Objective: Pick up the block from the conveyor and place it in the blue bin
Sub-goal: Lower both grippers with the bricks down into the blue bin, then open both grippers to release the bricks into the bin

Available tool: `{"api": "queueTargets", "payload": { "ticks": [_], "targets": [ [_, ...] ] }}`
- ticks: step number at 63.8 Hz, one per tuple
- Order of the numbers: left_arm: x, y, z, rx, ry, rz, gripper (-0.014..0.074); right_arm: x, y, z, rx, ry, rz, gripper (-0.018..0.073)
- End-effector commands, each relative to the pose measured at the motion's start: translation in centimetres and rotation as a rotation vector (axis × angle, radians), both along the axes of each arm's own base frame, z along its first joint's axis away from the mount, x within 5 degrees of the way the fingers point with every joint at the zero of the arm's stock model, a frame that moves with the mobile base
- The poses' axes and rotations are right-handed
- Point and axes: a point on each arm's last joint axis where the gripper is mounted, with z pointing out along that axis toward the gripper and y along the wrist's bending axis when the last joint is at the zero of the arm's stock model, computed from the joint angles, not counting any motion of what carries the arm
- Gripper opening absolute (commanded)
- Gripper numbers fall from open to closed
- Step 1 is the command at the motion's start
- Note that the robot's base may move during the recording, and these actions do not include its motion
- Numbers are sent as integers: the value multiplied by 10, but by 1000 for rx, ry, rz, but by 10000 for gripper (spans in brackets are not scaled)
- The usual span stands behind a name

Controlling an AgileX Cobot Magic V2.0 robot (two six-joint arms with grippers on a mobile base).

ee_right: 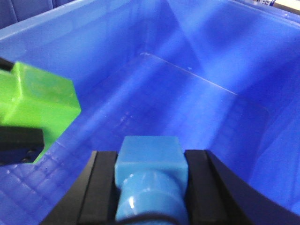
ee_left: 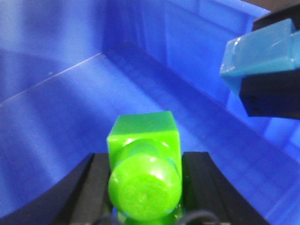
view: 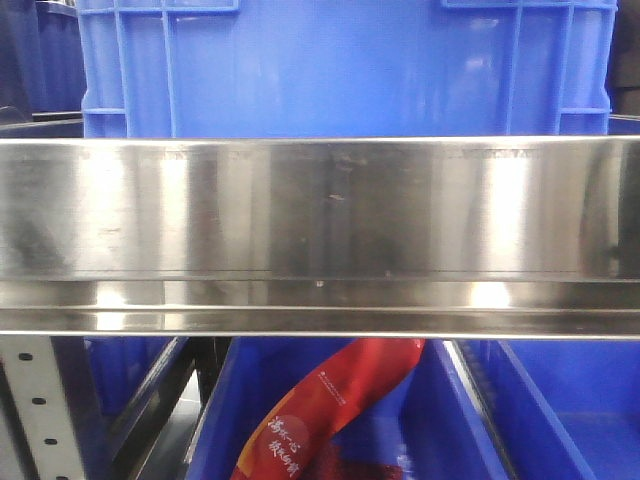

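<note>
Left gripper (ee_left: 145, 187) clamped on green block (ee_left: 144, 140), held directly above blue bin (ee_left: 56, 112) floor; height unclear. Right gripper (ee_right: 151, 183) clamped on light-blue block (ee_right: 149, 152), alongside.

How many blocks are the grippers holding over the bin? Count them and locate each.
2. The green block sits in the left gripper; the light blue block in the right gripper. Both hang over the blue bin.

We see a brushed steel shelf rail (view: 320, 235) crossing our front view from nine to three o'clock. A blue crate (view: 340, 65) stands on it at twelve. Below, toward six, another blue bin (view: 470, 420) holds a red packet (view: 330, 405).
</note>
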Motion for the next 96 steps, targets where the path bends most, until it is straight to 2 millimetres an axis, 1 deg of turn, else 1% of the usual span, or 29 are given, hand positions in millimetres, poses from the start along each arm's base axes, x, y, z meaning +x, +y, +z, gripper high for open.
{"api": "queueTargets", "payload": {
  "ticks": [1, 4, 8, 12, 17, 20, 23, 27, 29, 30, 31, 32, 34, 38, 41, 43, 45, 49, 53, 62, 65, 70, 73, 74, 77, 84, 87, 92, 96],
  "targets": [
    [-3, -2, 6, -34, -8, -8, 412, -2, 0, 5, 13, -12, -4, 356],
    [-4, -2, 7, -40, -7, -9, 484, -3, -1, 5, 10, -6, -3, 452],
    [-5, -1, 8, -48, -9, -10, 533, -4, -2, 5, 5, 1, -3, 542],
    [-7, 0, 11, -55, -13, -11, 556, -6, -3, 6, 3, 5, -3, 560],
    [-11, 2, 16, -62, -24, -11, 546, -12, -7, 12, 10, -3, -3, 536],
    [-15, 5, 21, -71, -37, -11, 518, -17, -9, 17, 27, -12, -1, 484],
    [-21, 9, 28, -79, -50, -12, 470, -24, -13, 24, 43, -29, 1, 402],
    [-30, 15, 37, -87, -63, -14, 356, -34, -19, 33, 63, -57, 1, 258],
    [-38, 20, 44, -92, -70, -15, 256, -40, -23, 39, 74, -74, 2, 167],
    [-41, 22, 46, -93, -73, -16, 220, -43, -25, 41, 77, -79, 2, 130],
    [-44, 24, 48, -94, -74, -16, 183, -47, -28, 44, 84, -90, 2, 75],
    [-48, 27, 51, -93, -78, -17, 125, -50, -29, 46, 88, -96, 2, 39],
    [-56, 32, 57, -92, -85, -17, 48, -56, -33, 50, 96, -109, 2, -46],
    [-68, 41, 64, -84, -88, -17, -116, -70, -43, 55, 113, -136, 3, -167],
    [-79, 48, 69, -94, -102, -18, -111, -81, -49, 58, 127, -158, 3, -162],
    [-86, 53, 69, -96, -106, -18, -111, -89, -55, 58, 137, -174, 3, -160],
    [-95, 59, 72, -109, -125, -18, -111, -98, -60, 57, 149, -191, 2, -160],
    [-112, 70, 71, -130, -153, -15, -111, -117, -72, 51, 175, -232, 2, -160],
    [-125, 79, 64, -146, -174, -13, -111, -131, -81, 43, 191, -257, 1, -162],
    [-155, 101, 42, -209, -261, -3, -111, -162, -101, 9, 209, -289, -1, -162],
    [-163, 106, 27, -227, -275, 0, -111, -169, -106, -2, 212, -297, -2, -162],
    [-174, 114, 8, -263, -312, 5, -111, -182, -114, -24, 220, -310, -3, -162],
    [-182, 119, -2, -289, -338, 8, -111, -187, -118, -35, 225, -317, -3, -162],
    [-183, 120, -9, -291, -333, 10, -111, -189, -119, -38, 227, -320, -3, -162],
    [-189, 124, -22, -321, -354, 15, -111, -194, -122, -50, 231, -327, -4, -162],
    [-200, 131, -48, -377, -376, 27, -111, -203, -128, -76, 243, -346, -5, -162],
    [-202, 133, -62, -383, -368, 32, -111, -205, -129, -84, 245, -349, -5, -162],
    [-203, 134, -75, -387, -371, 38, -111, -206, -130, -97, 245, -349, -6, -162],
    [-203, 135, -84, -385, -369, 42, -111, -205, -129, -103, 240, -340, -6, -162]
  ]
}}
